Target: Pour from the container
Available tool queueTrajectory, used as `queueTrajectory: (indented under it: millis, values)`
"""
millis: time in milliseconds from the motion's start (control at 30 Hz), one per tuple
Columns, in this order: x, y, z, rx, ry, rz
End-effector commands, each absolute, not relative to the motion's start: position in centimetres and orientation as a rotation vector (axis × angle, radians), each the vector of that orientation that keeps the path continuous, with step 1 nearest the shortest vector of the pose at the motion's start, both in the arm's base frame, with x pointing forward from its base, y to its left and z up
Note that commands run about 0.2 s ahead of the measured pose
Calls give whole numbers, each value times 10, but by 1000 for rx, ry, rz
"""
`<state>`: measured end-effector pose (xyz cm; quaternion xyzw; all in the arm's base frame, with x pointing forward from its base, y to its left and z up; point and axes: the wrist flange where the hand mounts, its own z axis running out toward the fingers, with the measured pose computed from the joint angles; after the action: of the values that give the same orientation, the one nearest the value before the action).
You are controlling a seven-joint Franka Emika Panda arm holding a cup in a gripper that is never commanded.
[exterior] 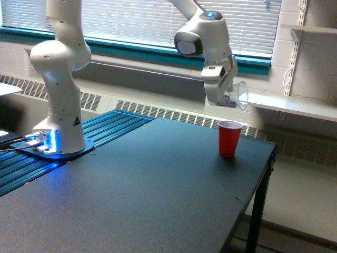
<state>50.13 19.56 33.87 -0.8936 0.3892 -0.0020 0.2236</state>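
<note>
My gripper (227, 94) hangs from the white arm above the far right part of the dark table (158, 184). It is shut on the container (236, 95), a clear plastic jar held tipped on its side with its mouth facing the exterior view's right. Small dark bits show through its wall near the gripper. A red cup (229, 138) stands upright on the table directly below, well apart from the container. Nothing visible falls between them.
The arm's white base (59, 126) stands on blue rails at the exterior view's left. The table's right edge (266, 168) drops off just past the red cup. A window with blinds and a radiator run along the back wall.
</note>
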Motion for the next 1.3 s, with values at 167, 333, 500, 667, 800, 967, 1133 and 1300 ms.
queueTrajectory:
  millis: [167,333,500,667,800,967,1133,1300]
  values:
    - [483,207,310,-2600,986,10]
    - [483,201,301,-2623,1018,31]
    - [485,199,296,-2646,1027,34]
    - [487,195,291,-2653,1041,37]
    - [489,197,290,-2655,1034,40]
    - [489,207,288,-2681,1012,45]
    - [485,226,287,-2745,930,44]
    - [480,242,285,-2840,830,0]
